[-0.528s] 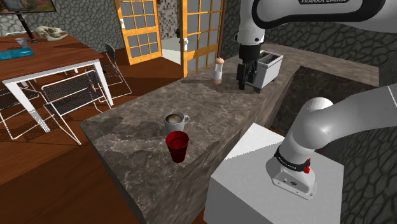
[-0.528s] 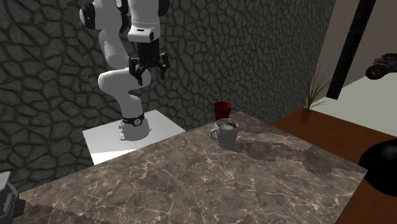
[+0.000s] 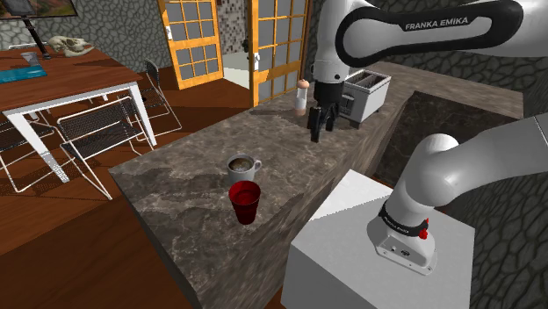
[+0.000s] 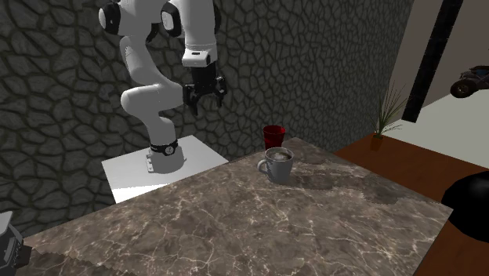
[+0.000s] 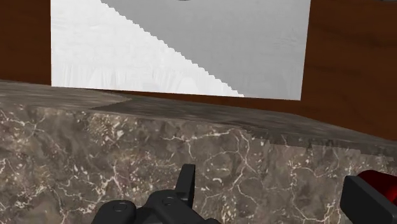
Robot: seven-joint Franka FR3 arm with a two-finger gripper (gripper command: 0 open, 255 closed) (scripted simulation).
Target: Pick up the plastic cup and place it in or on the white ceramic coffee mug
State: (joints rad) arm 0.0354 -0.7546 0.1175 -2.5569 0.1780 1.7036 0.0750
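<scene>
A red cup [image 3: 245, 203] stands upright near the marble counter's edge beside the stand, and a white mug [image 3: 240, 167] with a dark drink in it stands right behind it. In the second exterior view the red cup [image 4: 273, 136] sits behind the mug [image 4: 277, 164]. My black gripper [image 3: 319, 123] hangs open above the counter, well apart from both, between them and the toaster. It also shows high over the stand, gripper [image 4: 202, 96]. In the wrist view the gripper [image 5: 273, 194] holds nothing, and a sliver of the red cup [image 5: 383, 182] shows by one finger [image 5: 366, 197].
A toaster [image 3: 364, 92] and a small bottle [image 3: 302, 97] stand at the counter's far end. The white stand [image 3: 351, 237] adjoins the counter [image 3: 184, 158]. A table [image 3: 70, 83] with wire chairs [image 3: 97, 132] and orange glazed doors [image 3: 193, 39] lie beyond. A stone wall [image 4: 313, 63] backs the arm.
The gripper has swung away from the toaster, lower and toward the shoulder view's left, nearer the cup and mug. The cup and mug have not moved.
</scene>
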